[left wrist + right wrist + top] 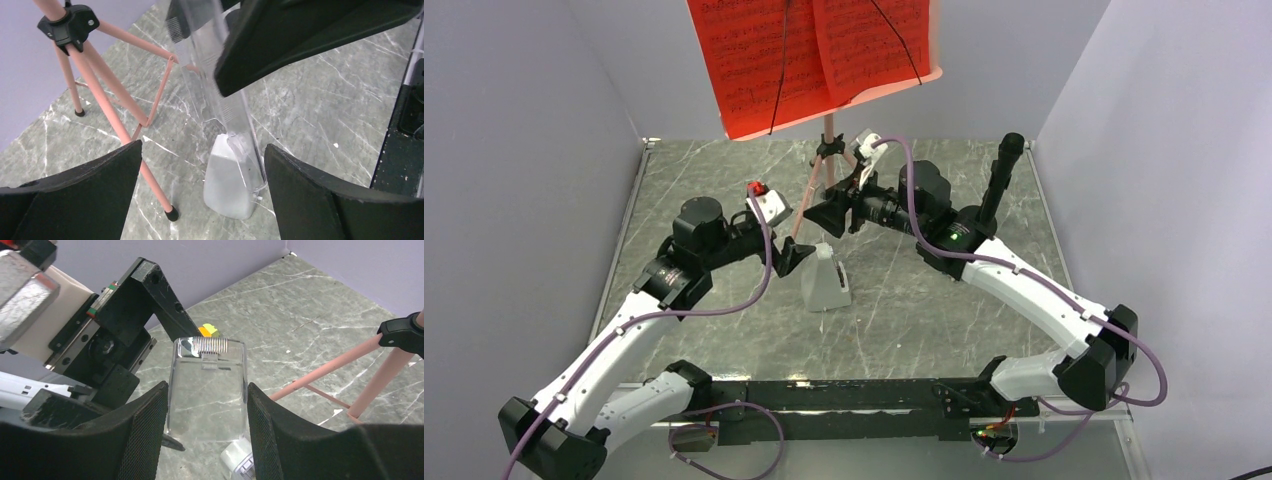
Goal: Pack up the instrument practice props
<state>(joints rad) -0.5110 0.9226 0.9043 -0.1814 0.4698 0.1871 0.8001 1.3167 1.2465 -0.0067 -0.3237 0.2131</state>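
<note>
**Right gripper holds the cover, left gripper waits open**

From above: the pink music stand (pixel 828 150) stands at the back of the table (pixel 944 330). The red pages (pixel 774 60) are on it, not packed yet. The white metronome (pixel 826 283) sits in front. The left gripper (pixel 796 255) and right gripper (pixel 832 215) meet just above it.

Left wrist: the left jaws are wide apart and hold nothing. They sit in the air near the clear cover's free end, maybe ready to grip it. The cover (pixel 220 85) is held in the air, apart from the metronome.

Right wrist: the right fingers squeeze the clear cover. I cannot tell if it is going on or coming off.
</note>
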